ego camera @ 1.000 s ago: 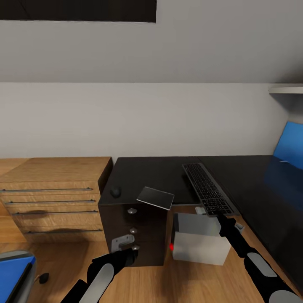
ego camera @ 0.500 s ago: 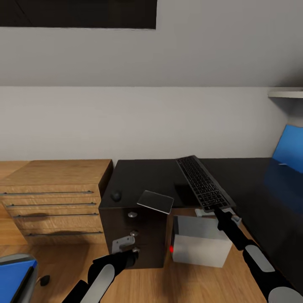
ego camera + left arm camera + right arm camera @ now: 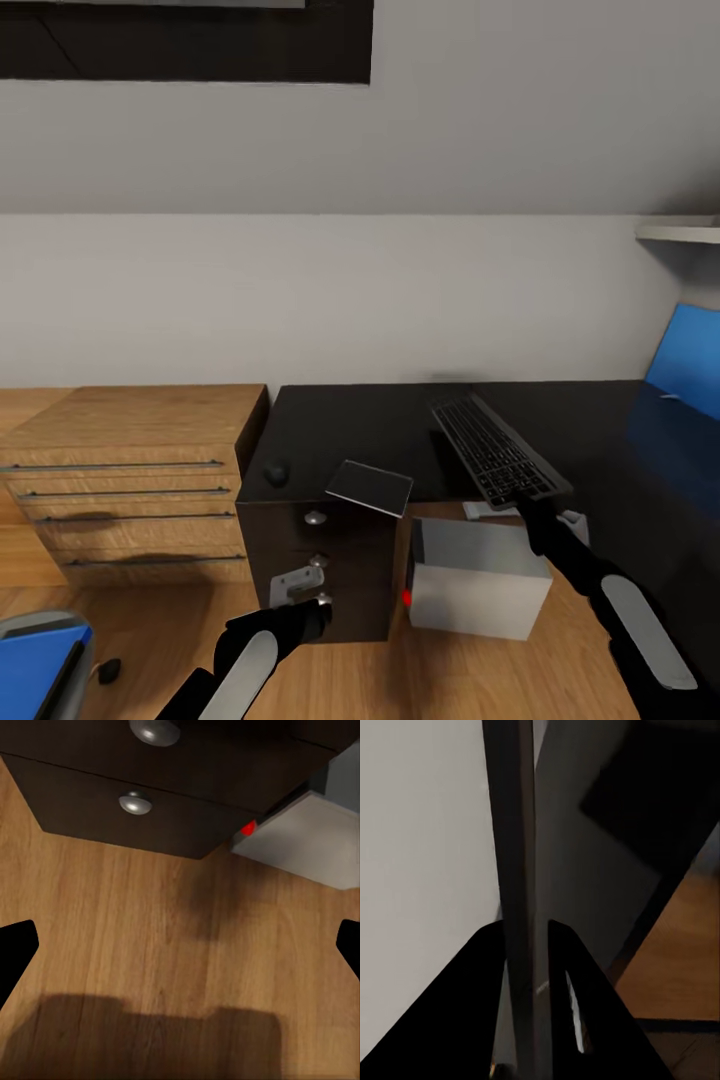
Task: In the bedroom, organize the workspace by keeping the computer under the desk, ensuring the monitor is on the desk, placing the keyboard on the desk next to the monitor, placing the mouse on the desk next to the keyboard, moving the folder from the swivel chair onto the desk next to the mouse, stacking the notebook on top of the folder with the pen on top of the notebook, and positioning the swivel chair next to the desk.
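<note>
My right gripper (image 3: 527, 503) is shut on the near end of the keyboard (image 3: 497, 451), which hangs at a slant over the black desk (image 3: 360, 420), its near end past the front edge. In the right wrist view the keyboard (image 3: 519, 870) runs edge-on between the fingers. The grey notebook (image 3: 370, 487) overhangs the desk's front corner, and the black mouse (image 3: 277, 473) lies to its left. The grey-white computer (image 3: 478, 578) stands on the floor under the desk. My left gripper (image 3: 300, 590) is open, low in front of the drawer unit (image 3: 330, 560). The blue folder (image 3: 35, 670) lies on the swivel chair (image 3: 30, 622).
A low oak cabinet (image 3: 130, 470) adjoins the desk on the left. A blue wall panel (image 3: 685, 355) and a white shelf (image 3: 680, 232) are at the right. The left wrist view looks down on oak floor (image 3: 165, 945), a drawer knob (image 3: 135, 802) and the computer (image 3: 307, 844).
My right gripper has shifted the keyboard slightly right and back over the desk, its slant changing. The head view has tilted up a little. The left arm has hardly moved.
</note>
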